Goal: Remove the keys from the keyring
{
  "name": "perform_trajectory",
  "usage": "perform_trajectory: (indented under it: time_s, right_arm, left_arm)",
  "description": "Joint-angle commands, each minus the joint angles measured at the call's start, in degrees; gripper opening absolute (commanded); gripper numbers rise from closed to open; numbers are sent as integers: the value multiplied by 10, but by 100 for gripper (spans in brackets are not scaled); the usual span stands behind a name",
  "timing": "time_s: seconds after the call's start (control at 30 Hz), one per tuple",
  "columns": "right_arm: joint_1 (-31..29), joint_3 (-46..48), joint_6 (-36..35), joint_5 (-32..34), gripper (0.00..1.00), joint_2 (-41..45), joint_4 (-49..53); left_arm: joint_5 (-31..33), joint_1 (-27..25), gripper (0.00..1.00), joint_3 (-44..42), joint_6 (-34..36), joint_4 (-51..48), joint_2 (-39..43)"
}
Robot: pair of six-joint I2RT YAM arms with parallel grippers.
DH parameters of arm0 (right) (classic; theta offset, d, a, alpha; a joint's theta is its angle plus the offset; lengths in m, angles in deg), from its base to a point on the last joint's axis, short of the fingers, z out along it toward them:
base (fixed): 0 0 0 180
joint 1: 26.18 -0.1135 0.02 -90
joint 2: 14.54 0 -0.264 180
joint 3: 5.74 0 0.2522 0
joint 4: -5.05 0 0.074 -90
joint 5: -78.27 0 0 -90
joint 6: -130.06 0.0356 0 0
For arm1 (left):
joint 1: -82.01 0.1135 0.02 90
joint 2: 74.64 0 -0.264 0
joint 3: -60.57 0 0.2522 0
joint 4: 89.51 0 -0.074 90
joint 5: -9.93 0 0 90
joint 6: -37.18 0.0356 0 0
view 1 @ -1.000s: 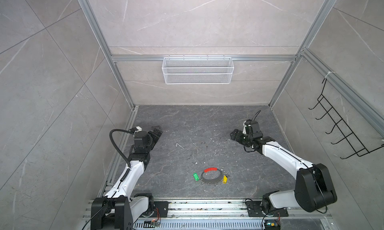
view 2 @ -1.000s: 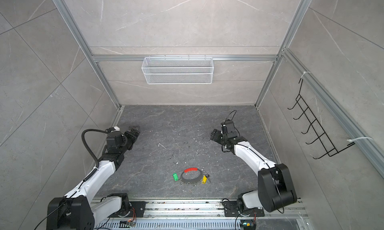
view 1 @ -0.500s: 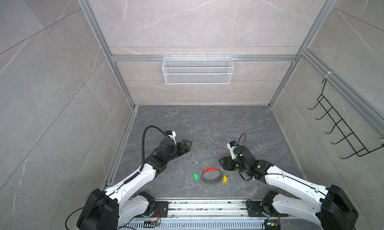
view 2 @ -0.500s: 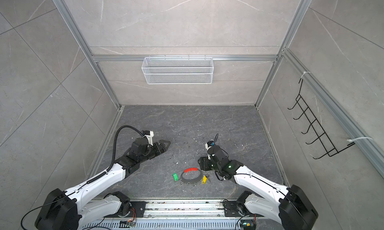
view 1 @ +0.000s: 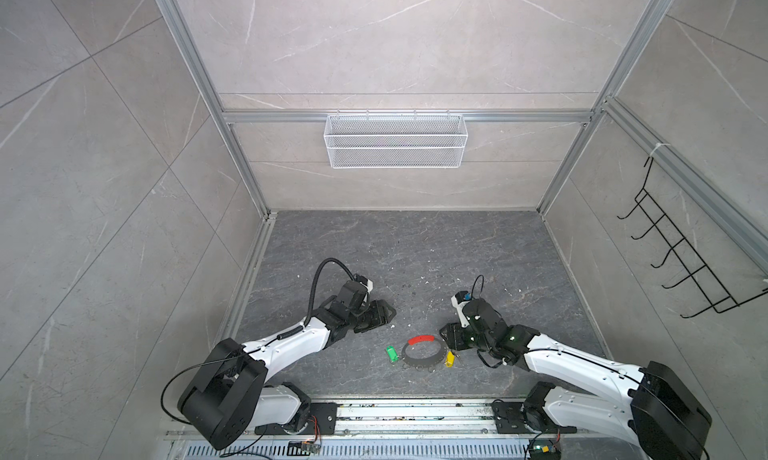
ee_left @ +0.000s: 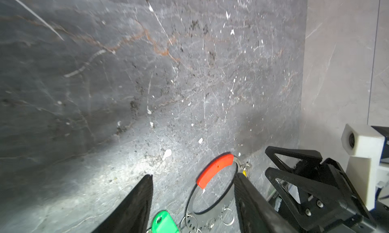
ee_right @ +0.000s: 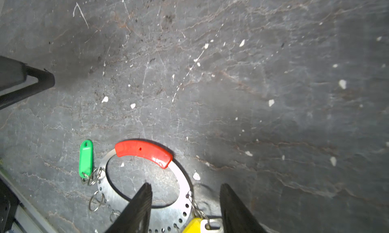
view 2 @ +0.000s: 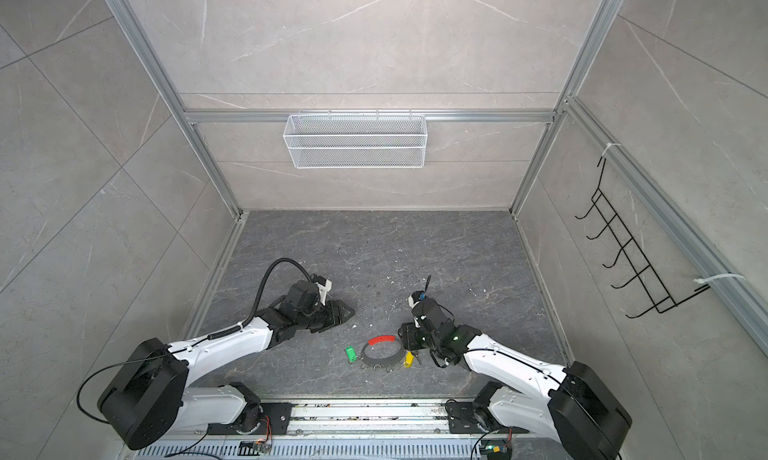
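The keyring lies flat on the floor near the front, a perforated metal hoop with a red sleeve; it also shows in both top views. A green tag hangs off one side. A yellow tag with a silver key hangs off the opposite side. My right gripper is open, with one finger over the hoop's hole and one outside its band by the yellow tag. My left gripper is open just short of the hoop, and the red sleeve shows between its fingers.
Loose split rings hang from the hoop's holes. White crumbs dot the dark stone floor. A white wire basket hangs on the back wall and a black hook rack on the right wall. The base rail runs along the front.
Both arms have swung in from the back of the floor toward the keyring. Both pairs of jaws now stand narrower than before. The keyring and tags have not moved.
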Motion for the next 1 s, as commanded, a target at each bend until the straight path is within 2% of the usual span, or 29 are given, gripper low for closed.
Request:
perform_trajectory:
  time_s: [0.0, 0.27, 0.53, 0.77, 0.8, 0.93, 0.97]
  right_arm:
    - [-3, 18, -10, -26, 53, -14, -15]
    - [-3, 23, -10, -34, 47, -34, -15]
    - [-3, 20, -10, -46, 30, -47, -12]
    - [-3, 14, -12, -51, 21, -55, -9]
    - [-3, 14, -13, -50, 19, -55, -8]
    - [-3, 13, -15, -52, 0, -57, -9]
    - [-3, 12, -16, -55, 0, -58, -10]
  left_arm:
    - [-36, -5, 63, 21, -1, 7, -6]
    - [-47, -6, 60, 21, -6, 8, -7]
    - [-56, -6, 54, 23, -10, 6, -8]
    - [-59, -7, 53, 24, -8, -1, -1]
    - [-60, -6, 53, 24, -8, -1, 0]
    - [-62, -7, 51, 24, -8, -2, 3]
    - [-63, -6, 51, 24, -7, -1, 4]
